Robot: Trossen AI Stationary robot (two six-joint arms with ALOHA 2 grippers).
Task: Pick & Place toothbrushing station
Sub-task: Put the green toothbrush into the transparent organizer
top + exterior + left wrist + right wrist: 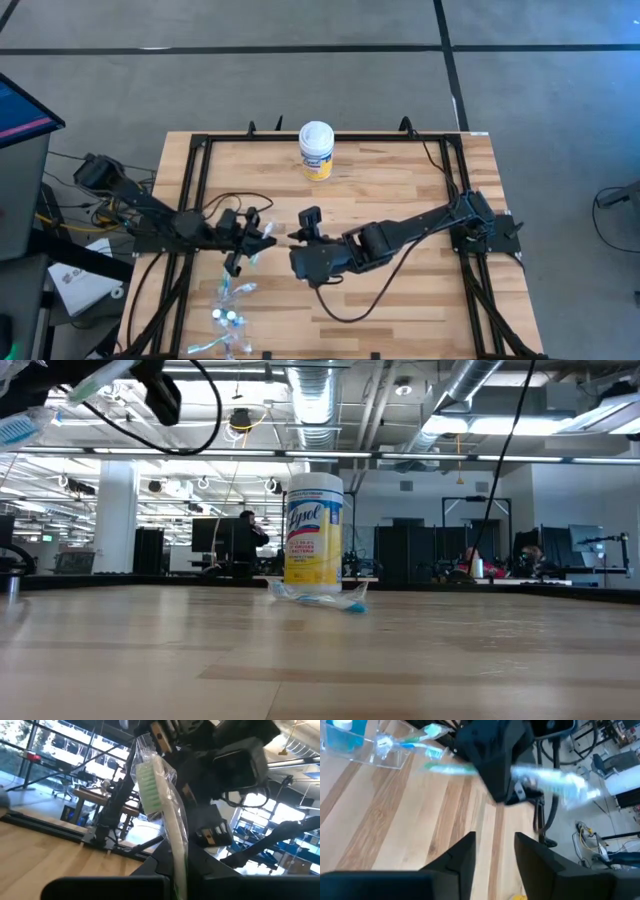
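Note:
My left gripper (252, 240) is shut on a white-and-green toothbrush in a clear wrapper (159, 795), held above the table left of centre. My right gripper (294, 238) is open and empty. It points toward the table's left edge, close to the held brush, which shows in the right wrist view (551, 782). More toothbrushes lie in a clear holder (385, 746) and in a loose heap (230, 318) near the front left. One wrapped brush (322, 596) lies flat on the table. My left gripper pinches the toothbrush by the lower part of its handle (178, 865), through the clear wrapper, between its two fingers. The brush runs on past the fingers, bristle head (148, 779) at its free end. It is lifted clear of the table.
A yellow-and-white wipes canister (316, 150) stands upright at the far middle of the table. The black frame rails (190, 190) run along the table's edges. Cables (360, 305) trail from the right arm over the wood.

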